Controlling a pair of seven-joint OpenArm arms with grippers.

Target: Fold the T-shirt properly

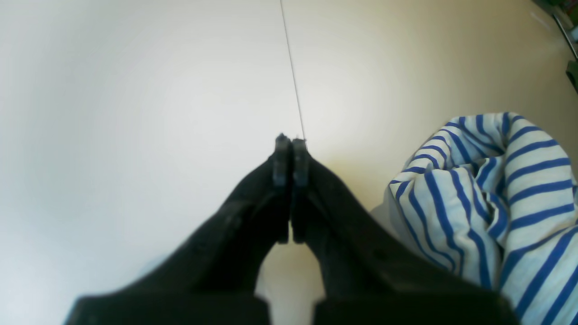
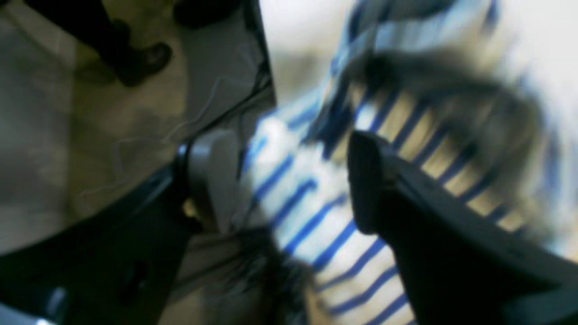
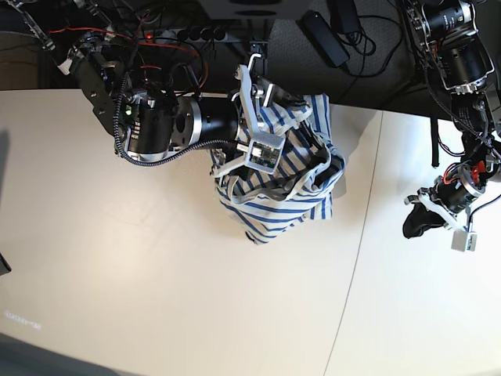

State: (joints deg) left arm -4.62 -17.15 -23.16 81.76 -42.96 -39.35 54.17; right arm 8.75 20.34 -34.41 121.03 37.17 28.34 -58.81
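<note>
The T-shirt [image 3: 274, 184], cream-white with thin blue stripes, lies bunched in a heap at the back middle of the table. My right gripper [image 3: 283, 100] is above the heap. In the blurred right wrist view its jaws stand wide apart [image 2: 289, 176] with striped cloth [image 2: 298, 212] below them. My left gripper [image 3: 417, 224] is shut and empty over bare table, well to the right of the shirt. In the left wrist view its fingertips [image 1: 289, 141] are pressed together, and the shirt [image 1: 487, 198] lies to their right.
The white table [image 3: 156, 282] has a seam [image 3: 356, 251] running front to back between the shirt and my left gripper. Cables and dark equipment [image 3: 329, 31] crowd the space behind the back edge. The floor [image 2: 67, 135] shows past the table edge in the right wrist view.
</note>
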